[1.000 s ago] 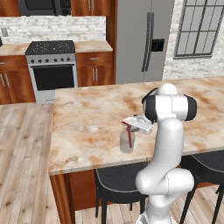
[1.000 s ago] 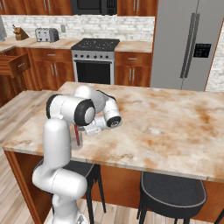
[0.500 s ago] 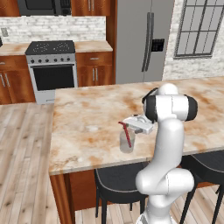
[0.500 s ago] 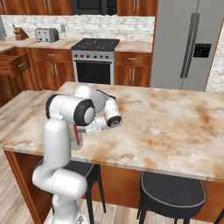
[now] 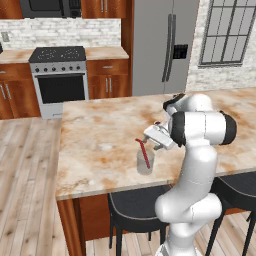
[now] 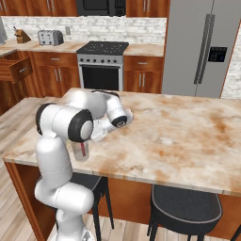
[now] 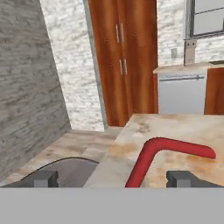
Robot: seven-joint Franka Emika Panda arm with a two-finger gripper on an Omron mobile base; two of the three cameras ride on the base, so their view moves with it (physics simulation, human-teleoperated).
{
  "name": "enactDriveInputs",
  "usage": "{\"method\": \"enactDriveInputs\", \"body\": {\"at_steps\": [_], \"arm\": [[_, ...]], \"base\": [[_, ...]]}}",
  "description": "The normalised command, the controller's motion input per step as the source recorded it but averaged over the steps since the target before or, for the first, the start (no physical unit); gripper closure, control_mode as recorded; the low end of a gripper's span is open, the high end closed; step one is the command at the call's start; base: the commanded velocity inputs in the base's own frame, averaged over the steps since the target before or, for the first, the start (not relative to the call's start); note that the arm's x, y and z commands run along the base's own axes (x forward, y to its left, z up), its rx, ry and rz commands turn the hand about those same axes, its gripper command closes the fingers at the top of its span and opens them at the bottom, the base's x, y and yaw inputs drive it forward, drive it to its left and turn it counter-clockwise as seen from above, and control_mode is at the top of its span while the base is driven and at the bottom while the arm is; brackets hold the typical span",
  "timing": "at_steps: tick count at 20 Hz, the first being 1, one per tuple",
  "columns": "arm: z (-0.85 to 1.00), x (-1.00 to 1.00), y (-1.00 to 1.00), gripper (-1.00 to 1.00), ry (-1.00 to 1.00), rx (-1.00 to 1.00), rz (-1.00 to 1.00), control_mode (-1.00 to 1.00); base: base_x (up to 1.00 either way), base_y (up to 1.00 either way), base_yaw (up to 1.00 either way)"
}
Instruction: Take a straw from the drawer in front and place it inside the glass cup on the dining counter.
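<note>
The glass cup (image 5: 145, 164) stands on the dining counter (image 5: 100, 135) near its front edge, with the red straw (image 5: 143, 152) leaning inside it. My gripper (image 5: 149, 136) hovers just above and right of the cup, open. In the hand view the straw (image 7: 153, 151) rises between the two dark fingertips (image 7: 46, 178), touching neither; my gripper (image 7: 113, 179) stands wide. From the right base view the cup (image 6: 79, 151) and the straw (image 6: 84, 149) sit partly behind my arm. The drawer (image 6: 15, 68) stands pulled out at the far left.
Two dark stools (image 5: 135, 207) (image 6: 186, 202) are tucked under the counter's front edge. The stove (image 5: 59, 75) and grey fridge (image 5: 160, 45) line the back wall. The marble top stretches bare to the right of the cup (image 6: 179, 132).
My jaws have parted and let go of the straw, which stays leaning in the cup. The arm has begun to draw back from the cup.
</note>
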Motion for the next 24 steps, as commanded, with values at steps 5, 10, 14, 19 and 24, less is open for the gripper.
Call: {"method": "enactDriveInputs", "body": {"at_steps": [5,10,14,19,24], "arm": [[0.14,0.00,0.00,-1.00,-0.35,-0.47,-0.16,-1.00],[0.45,-0.21,0.00,-1.00,-0.39,-0.41,-0.10,-1.00],[0.84,-0.79,0.00,-1.00,-0.33,-0.22,-0.01,-1.00],[0.72,-0.91,0.00,-1.00,-0.26,-0.19,0.00,-1.00],[0.48,-1.00,0.00,-1.00,-0.22,-0.18,0.00,-1.00]], "base": [[0.00,0.00,0.00],[0.00,0.00,0.00],[0.00,0.00,0.00],[0.00,0.00,0.00],[0.00,0.00,0.00]]}}
